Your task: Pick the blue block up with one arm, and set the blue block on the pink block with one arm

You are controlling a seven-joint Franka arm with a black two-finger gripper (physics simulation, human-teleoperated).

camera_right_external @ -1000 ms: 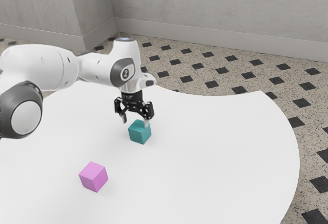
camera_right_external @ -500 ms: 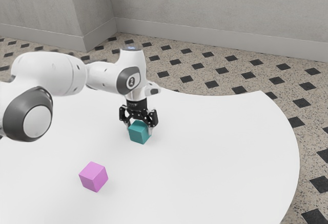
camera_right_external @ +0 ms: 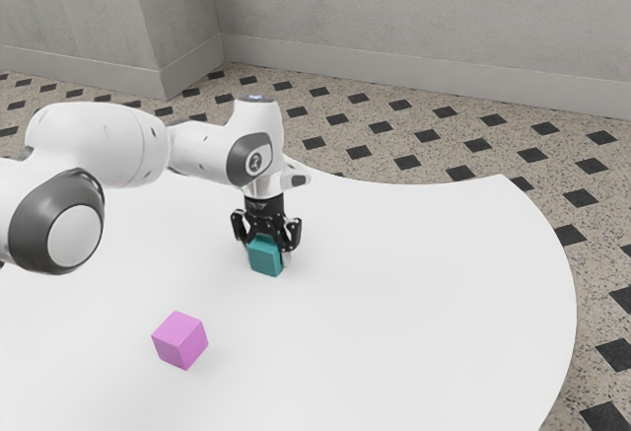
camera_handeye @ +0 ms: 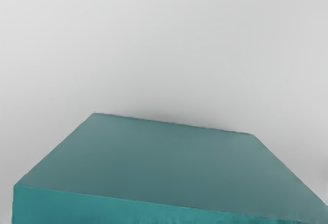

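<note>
I am seeing the hand (camera_right_external: 265, 244) down around the blue block (camera_right_external: 266, 259) on the table (camera_right_external: 424, 283), can't tell if gripping or not, & imo an off-centre closing is risking to twist the block out.

**A white table in a tiled room**

We see a white table (camera_right_external: 444, 283) with a rounded edge, its top smooth and evenly lit. The wrist view gives us the same pale surface (camera_handeye: 164, 39). Beyond the table lies a speckled beige floor (camera_right_external: 473, 145) set with small black diamonds. Grey plastered walls (camera_right_external: 414, 7) rise behind it, with a pale baseboard (camera_right_external: 394, 68) along their foot.
</note>
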